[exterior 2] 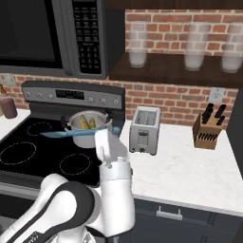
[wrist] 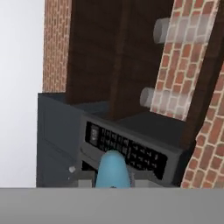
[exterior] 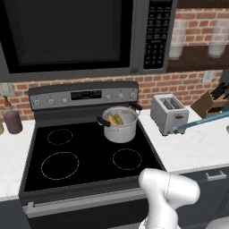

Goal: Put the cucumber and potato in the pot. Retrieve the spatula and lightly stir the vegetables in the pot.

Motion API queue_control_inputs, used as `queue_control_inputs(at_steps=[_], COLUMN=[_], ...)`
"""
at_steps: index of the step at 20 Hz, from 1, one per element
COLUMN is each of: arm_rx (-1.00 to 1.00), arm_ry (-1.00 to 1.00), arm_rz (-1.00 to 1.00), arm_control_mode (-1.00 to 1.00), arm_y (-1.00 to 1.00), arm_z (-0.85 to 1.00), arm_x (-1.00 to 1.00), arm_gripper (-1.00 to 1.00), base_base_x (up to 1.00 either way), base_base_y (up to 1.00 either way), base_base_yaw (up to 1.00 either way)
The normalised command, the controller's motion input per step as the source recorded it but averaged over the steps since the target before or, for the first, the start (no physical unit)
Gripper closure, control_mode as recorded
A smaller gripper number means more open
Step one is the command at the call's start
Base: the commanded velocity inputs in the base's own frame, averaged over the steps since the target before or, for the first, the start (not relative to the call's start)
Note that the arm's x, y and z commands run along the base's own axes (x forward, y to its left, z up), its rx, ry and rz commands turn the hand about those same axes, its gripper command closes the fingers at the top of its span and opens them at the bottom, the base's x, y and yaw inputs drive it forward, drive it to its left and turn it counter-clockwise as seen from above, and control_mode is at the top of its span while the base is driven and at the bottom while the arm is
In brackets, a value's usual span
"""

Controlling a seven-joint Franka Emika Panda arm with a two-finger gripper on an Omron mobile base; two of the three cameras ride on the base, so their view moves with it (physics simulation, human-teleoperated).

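The steel pot (exterior: 120, 129) with black side handles stands on the stove's back right burner. Two yellowish-green vegetables (exterior: 115, 119) lie inside it, also seen in the pot (exterior 2: 87, 134) as vegetables (exterior 2: 88, 122) from the right. My gripper (exterior 2: 98, 135) is shut on the pale blue spatula (exterior 2: 64, 134), held level in the air. In the left base view the spatula (exterior: 201, 121) reaches from the right edge towards the toaster's front, right of the pot. In the hand view the spatula (wrist: 113, 168) rises between the gripper's (wrist: 113, 183) fingers.
A silver toaster (exterior: 168, 114) stands on the white counter (exterior: 197, 150) right of the black stove (exterior: 85, 156). A knife block (exterior 2: 208, 128) is by the brick wall. A microwave (exterior: 80, 36) hangs above the stove. A dark red jar (exterior: 12, 121) sits at the left.
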Motion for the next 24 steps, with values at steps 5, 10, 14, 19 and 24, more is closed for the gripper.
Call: queue_control_inputs(at_steps=[5, 10, 14, 19, 24], arm_rx=[-0.14, -0.23, -0.24, -0.35, -0.40], arm_ry=[-0.24, -0.08, 0.00, 0.01, 0.18], arm_rz=[-0.31, -0.14, -0.01, 0.00, 0.00], arm_control_mode=[-1.00, -1.00, -1.00, -1.00, -1.00], arm_y=[0.18, 0.06, 0.00, 0.01, 0.17], arm_z=[0.27, 0.17, 0.24, 0.35, 0.21], arm_x=[0.10, 0.23, 0.06, 0.00, 0.01], arm_gripper=[1.00, 1.00, 1.00, 1.00, 1.00], base_base_x=[0.00, 0.00, 0.00, 0.00, 0.00], base_base_y=[0.00, 0.00, 0.00, 0.00, 0.00], base_base_yaw=[0.00, 0.00, 0.00, 0.00, 0.00])
